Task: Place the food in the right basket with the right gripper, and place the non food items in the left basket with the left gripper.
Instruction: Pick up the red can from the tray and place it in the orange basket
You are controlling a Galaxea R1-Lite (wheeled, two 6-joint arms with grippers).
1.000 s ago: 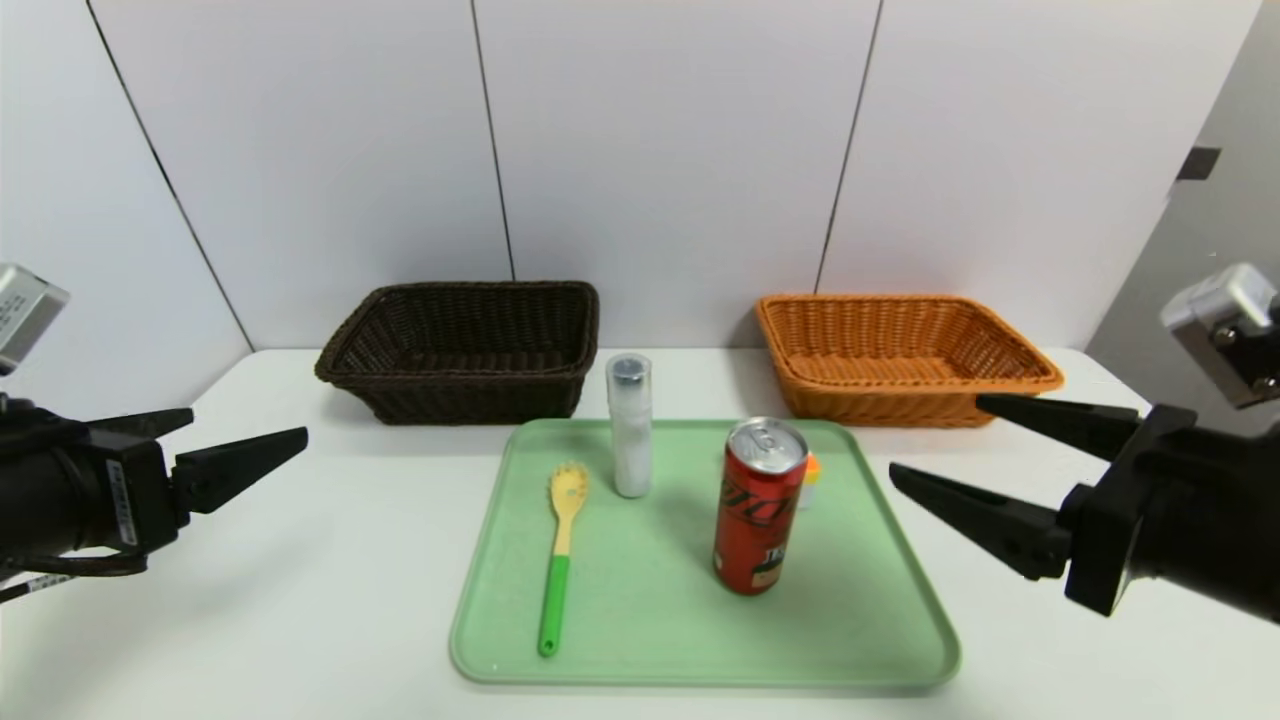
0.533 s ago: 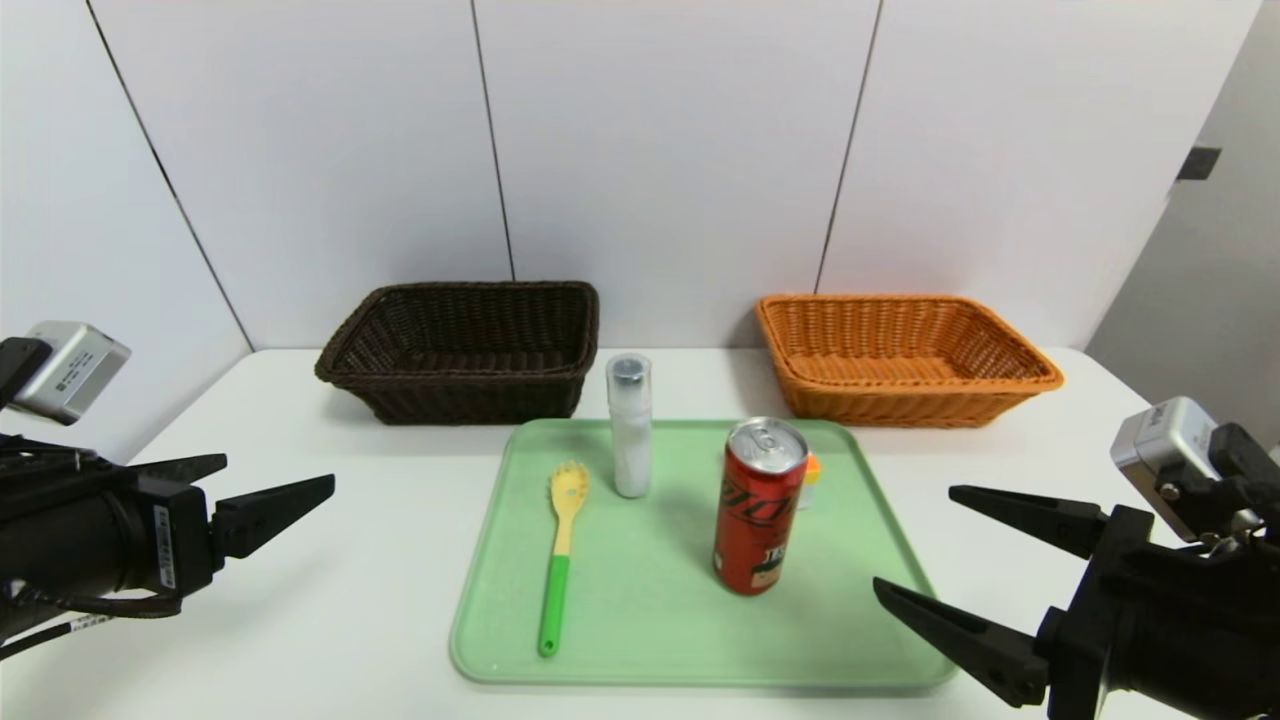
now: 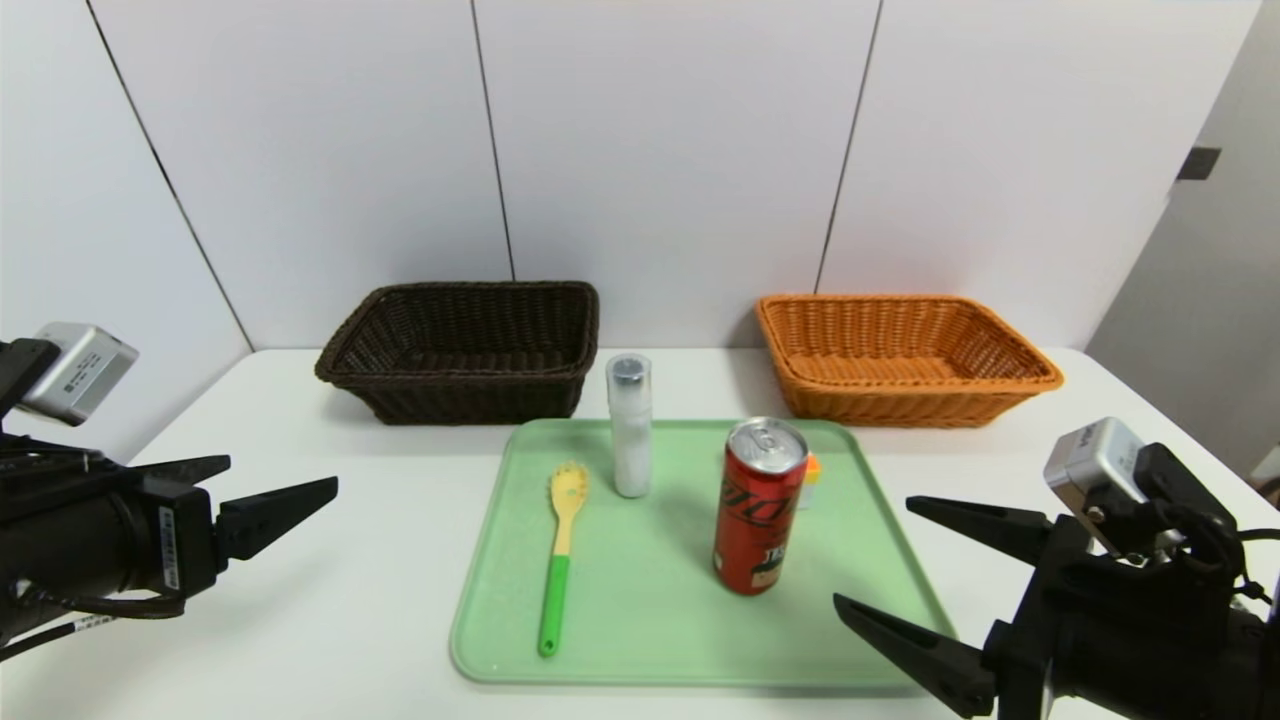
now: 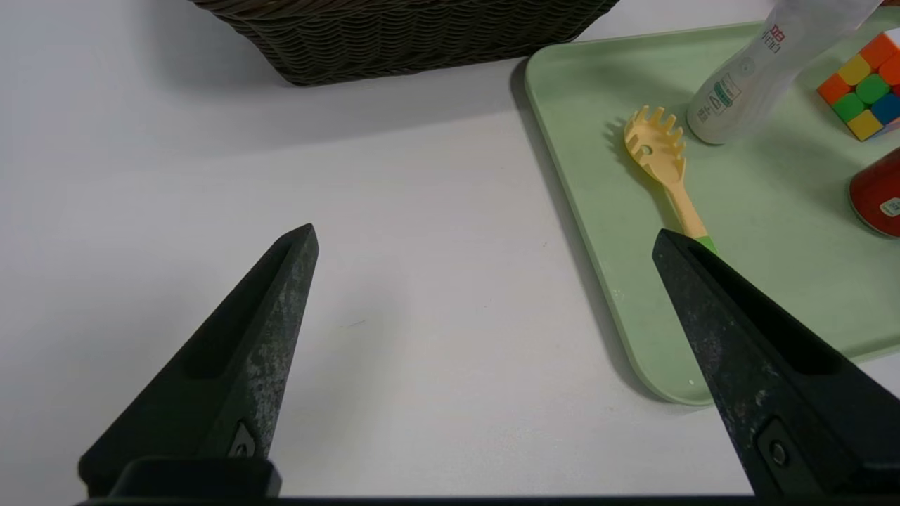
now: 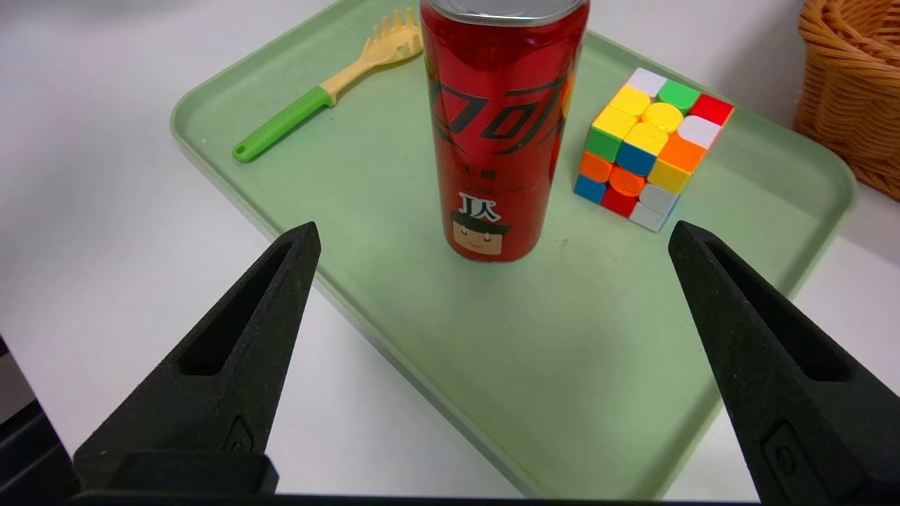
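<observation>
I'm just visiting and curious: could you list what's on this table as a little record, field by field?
tray: green tray mid-table, holding four items
food: red can, upright
non-food: white bottle upright; yellow spoon lying flat; puzzle cube behind the can
baskets: dark basket back left, orange basket back right, nothing seen inside
left gripper: open, beside the tray
right gripper: open, facing the can

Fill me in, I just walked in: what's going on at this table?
Nothing is held yet. The tall red drink can, white grey-capped bottle, yellow green-handled slotted spoon and multicoloured puzzle cube sit on a pale green tray. The right hand points at the can, open; the left hand hovers open beside the tray. Both wicker baskets look empty.
</observation>
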